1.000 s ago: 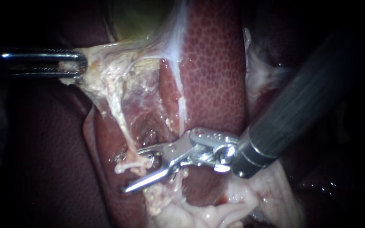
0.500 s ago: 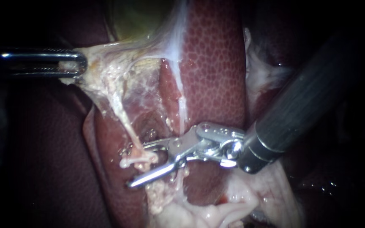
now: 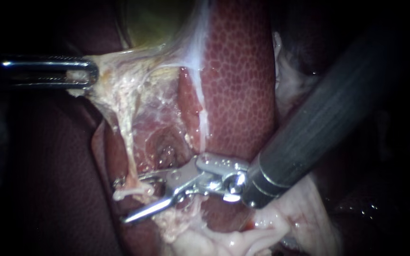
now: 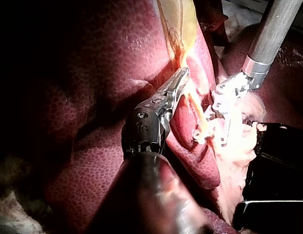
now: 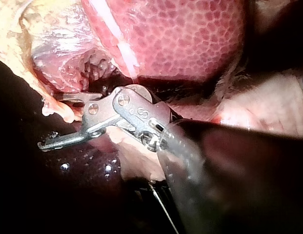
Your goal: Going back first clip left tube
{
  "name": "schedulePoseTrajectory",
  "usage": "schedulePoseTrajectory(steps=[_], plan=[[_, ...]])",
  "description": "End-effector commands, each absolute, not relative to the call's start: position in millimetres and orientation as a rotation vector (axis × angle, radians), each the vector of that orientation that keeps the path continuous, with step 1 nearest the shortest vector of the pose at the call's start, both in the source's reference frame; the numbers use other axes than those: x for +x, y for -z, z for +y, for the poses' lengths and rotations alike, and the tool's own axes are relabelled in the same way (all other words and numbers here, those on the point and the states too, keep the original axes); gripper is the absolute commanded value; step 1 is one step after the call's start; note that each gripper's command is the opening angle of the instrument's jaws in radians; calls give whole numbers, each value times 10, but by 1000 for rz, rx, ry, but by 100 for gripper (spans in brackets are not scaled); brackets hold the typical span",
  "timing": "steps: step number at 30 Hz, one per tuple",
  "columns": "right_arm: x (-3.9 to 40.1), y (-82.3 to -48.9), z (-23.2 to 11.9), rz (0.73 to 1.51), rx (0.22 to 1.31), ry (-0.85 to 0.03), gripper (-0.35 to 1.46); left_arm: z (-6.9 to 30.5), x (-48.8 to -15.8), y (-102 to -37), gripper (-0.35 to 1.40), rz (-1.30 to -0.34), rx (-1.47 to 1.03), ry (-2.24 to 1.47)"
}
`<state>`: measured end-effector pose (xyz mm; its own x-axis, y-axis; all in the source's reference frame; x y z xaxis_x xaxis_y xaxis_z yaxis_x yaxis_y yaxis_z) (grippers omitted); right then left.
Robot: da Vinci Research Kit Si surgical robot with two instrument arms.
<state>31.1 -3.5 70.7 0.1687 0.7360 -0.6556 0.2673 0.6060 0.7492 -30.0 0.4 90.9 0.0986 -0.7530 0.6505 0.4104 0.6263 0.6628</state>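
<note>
My left instrument comes in from the left, its jaws shut on pale gallbladder tissue and holding it stretched; the left wrist view shows the same grip. From that tissue a thin pale tube runs down and ends in a short stub. My right instrument enters from the upper right with open jaws. The stub lies between them against the upper jaw, while the lower jaw stands apart. In the right wrist view the stub sits between the open jaws. A pale clip lies across the thin tube.
The mottled red liver fills the middle, with a white strand running down it. The greenish gallbladder lies above. Loose pale tissue lies under the right instrument's shaft. A dark block stands beside the tissue in the left wrist view.
My right instrument has slid to the left and slightly down, its jaws still open. The tube's stub has shifted left with it. The left instrument has kept still.
</note>
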Motion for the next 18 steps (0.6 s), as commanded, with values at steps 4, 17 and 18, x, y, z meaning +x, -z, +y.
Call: schedulePoseTrajectory(steps=[4, 17, 18], plan=[[304, -719, -24, 1402, 900, -448, 60, 4, -300, -909, -35, -1187, 351, 887], [271, -710, 9, 1406, 854, -482, 60, 4, -299, -909, -35, -1187, 351, 887], [270, -710, 8, 1406, 855, -481, 60, 4, -299, -909, -35, -1187, 351, 887]])
